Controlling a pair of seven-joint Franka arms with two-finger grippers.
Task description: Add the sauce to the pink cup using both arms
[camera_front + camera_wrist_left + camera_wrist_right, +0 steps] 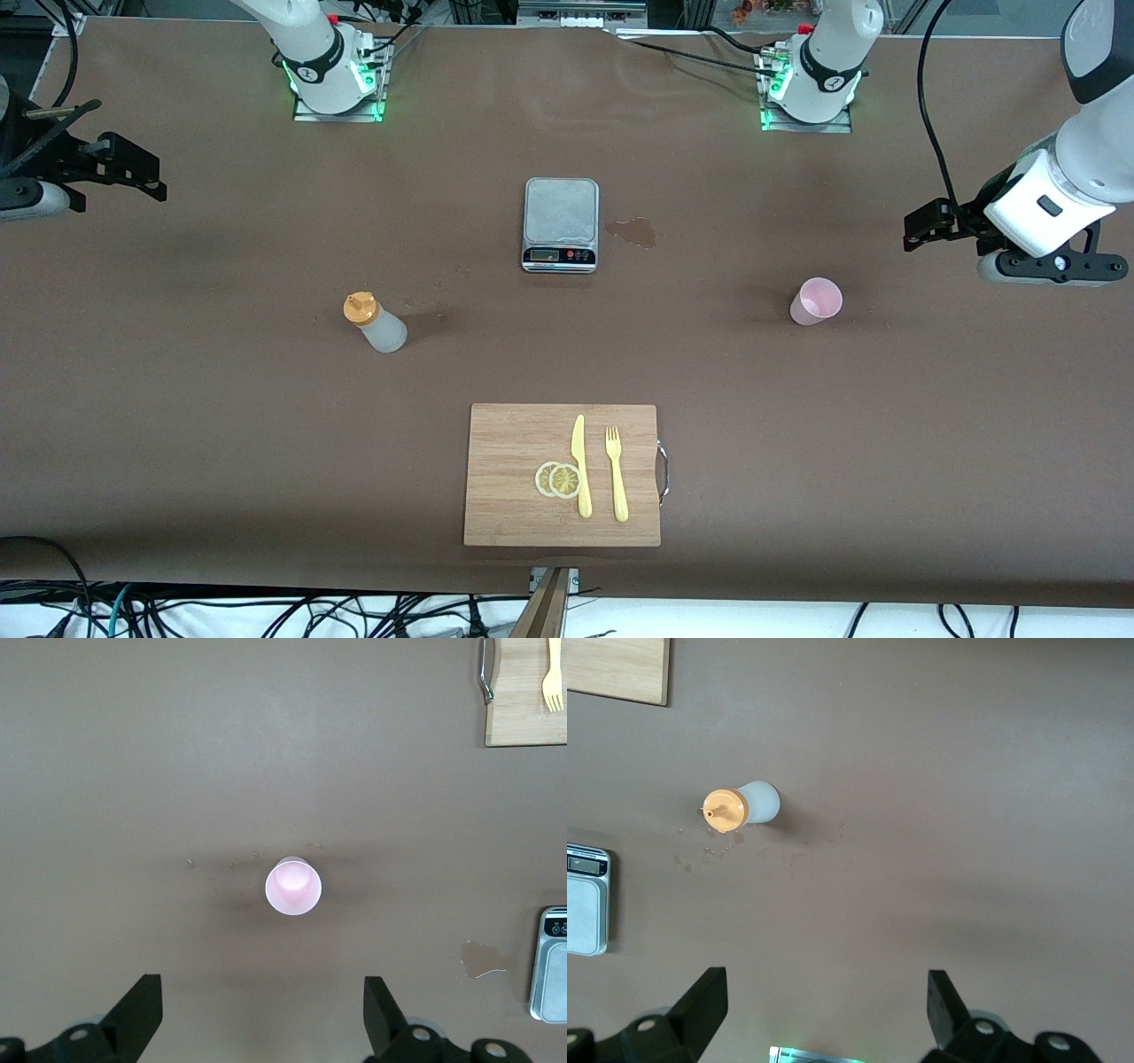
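The sauce (376, 323), a whitish squeeze bottle with an orange cap, stands upright toward the right arm's end of the table; it also shows in the right wrist view (744, 806). The pink cup (816, 301) stands upright toward the left arm's end, its inside showing nothing but pink in the left wrist view (293, 886). My left gripper (917, 229) hangs open in the air near the table's end, apart from the cup, nothing between its fingers (142, 1014). My right gripper (146, 177) hangs open at the other end, well away from the bottle, fingers (704, 1001) wide.
A grey kitchen scale (561, 224) sits mid-table with a wet stain (633, 232) beside it. Nearer the front camera lies a wooden cutting board (505, 443) carrying a yellow knife (580, 465), a yellow fork (616, 474) and lemon slices (558, 479).
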